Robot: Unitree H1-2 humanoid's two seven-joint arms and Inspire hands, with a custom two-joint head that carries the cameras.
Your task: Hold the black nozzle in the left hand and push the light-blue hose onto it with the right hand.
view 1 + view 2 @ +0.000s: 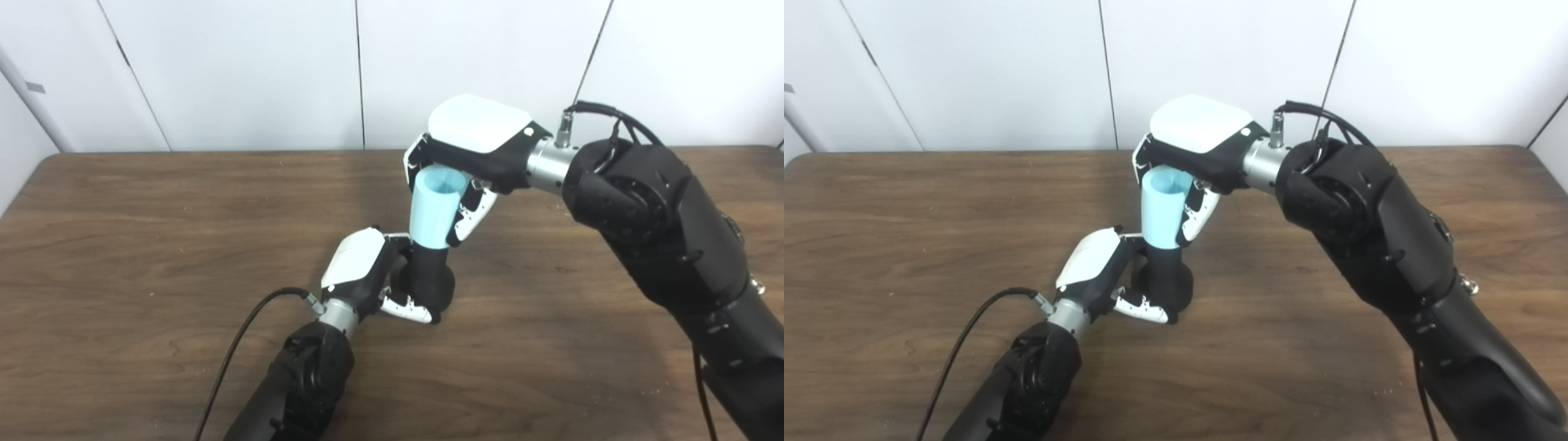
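At the middle of the brown wooden table [153, 245], I have the left hand [361, 269] wrapped around the black nozzle [432, 278], which stands upright on the tabletop; its white fingers [407, 309] curl around the nozzle's wide base from the near side. The right hand [474, 153] comes in from above and grips the light-blue hose [432, 211], a short pale tube held almost upright with its open end facing up under the palm. The right hand's fingers [468, 217] close along the tube's right side. The hose's lower end sits on the nozzle's narrow neck, the two touching, just beside the left hand's knuckles. White wall panels [245, 67] stand behind.
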